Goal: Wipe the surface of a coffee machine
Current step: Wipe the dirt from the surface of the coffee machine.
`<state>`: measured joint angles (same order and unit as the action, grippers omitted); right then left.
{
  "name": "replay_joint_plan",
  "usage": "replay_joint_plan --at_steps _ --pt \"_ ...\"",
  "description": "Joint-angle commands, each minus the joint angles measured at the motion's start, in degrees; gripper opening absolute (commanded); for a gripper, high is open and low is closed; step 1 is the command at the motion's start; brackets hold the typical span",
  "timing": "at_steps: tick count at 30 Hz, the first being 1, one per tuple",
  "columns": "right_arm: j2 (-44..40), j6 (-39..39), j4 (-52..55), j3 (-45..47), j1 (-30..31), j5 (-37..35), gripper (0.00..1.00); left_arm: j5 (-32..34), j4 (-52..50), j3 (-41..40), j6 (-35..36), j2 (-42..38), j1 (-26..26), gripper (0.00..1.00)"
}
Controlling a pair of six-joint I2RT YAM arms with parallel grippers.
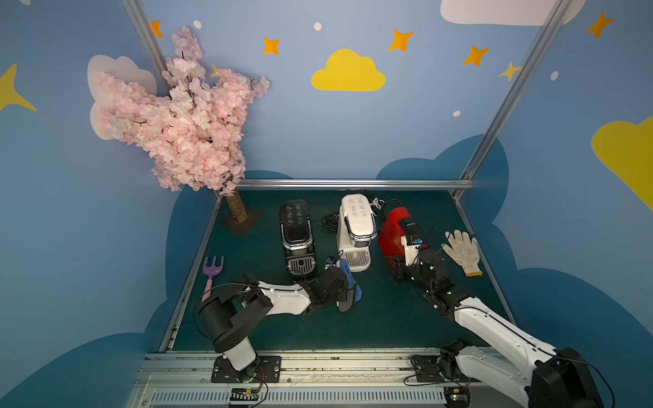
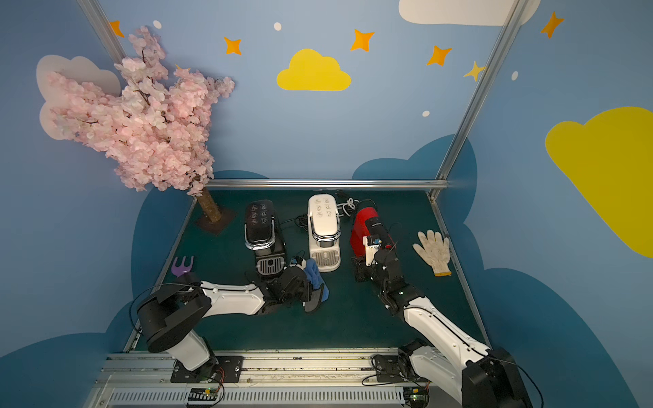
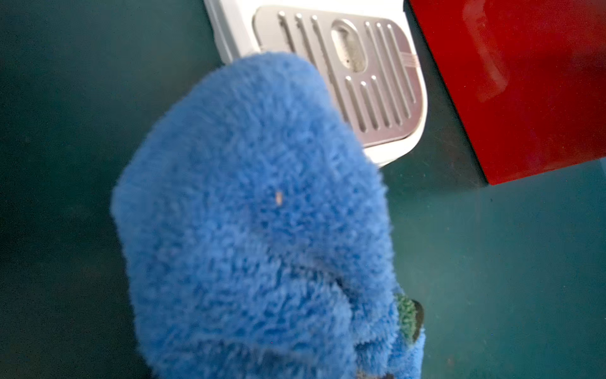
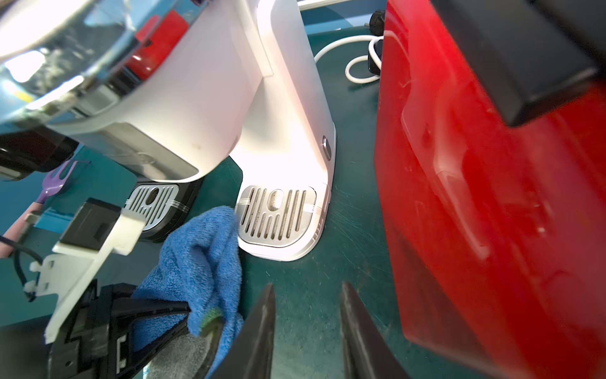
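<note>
Blue microfibre cloth (image 3: 255, 213) is clamped in the left gripper (image 4: 196, 316), just beside the drip grille (image 4: 277, 216) of the cream-white coffee machine (image 1: 355, 226), mid-table between the black machine (image 1: 296, 233) and the red-and-black machine (image 1: 390, 235). Right gripper (image 4: 307, 295): jaws apart, empty.

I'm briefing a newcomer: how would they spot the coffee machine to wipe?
On the green table, three machines stand in a row before the back rail. The coffee machine is the middle one: cream-white, between the black machine and the red machine.

upright cream-white coffee machine (image 1: 355, 229) between two others.
</note>
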<state>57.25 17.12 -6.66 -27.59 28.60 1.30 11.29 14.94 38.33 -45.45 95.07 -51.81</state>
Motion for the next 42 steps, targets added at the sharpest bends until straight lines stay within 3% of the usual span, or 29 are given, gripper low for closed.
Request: replay_joint_plan --at_steps 1,15,22,30,35,42 --pt "-1.36 -0.24 -1.55 0.66 0.47 -1.34 0.34 1.63 1.77 -0.25 -1.02 -0.41 -0.48 0.03" --pt "-2.28 -0.77 -0.88 0.61 1.2 -2.88 0.34 0.07 14.07 9.58 4.05 5.63 0.36 0.03" --pt "-3.01 -1.19 -0.3 0.63 1.42 -3.67 0.34 -5.66 20.81 13.1 -4.63 13.33 4.58 0.03" --pt "-4.51 -1.31 0.0 0.97 1.48 -4.43 0.34 -0.52 9.69 16.0 -12.6 16.55 6.38 0.03" --pt "-5.19 -1.23 0.24 1.09 1.53 -4.55 0.34 -3.8 7.32 17.07 -15.8 19.17 8.13 0.03" --pt "-5.57 -1.32 0.28 1.31 1.48 -5.0 0.34 2.09 -3.13 14.11 -14.63 12.12 8.05 0.03"
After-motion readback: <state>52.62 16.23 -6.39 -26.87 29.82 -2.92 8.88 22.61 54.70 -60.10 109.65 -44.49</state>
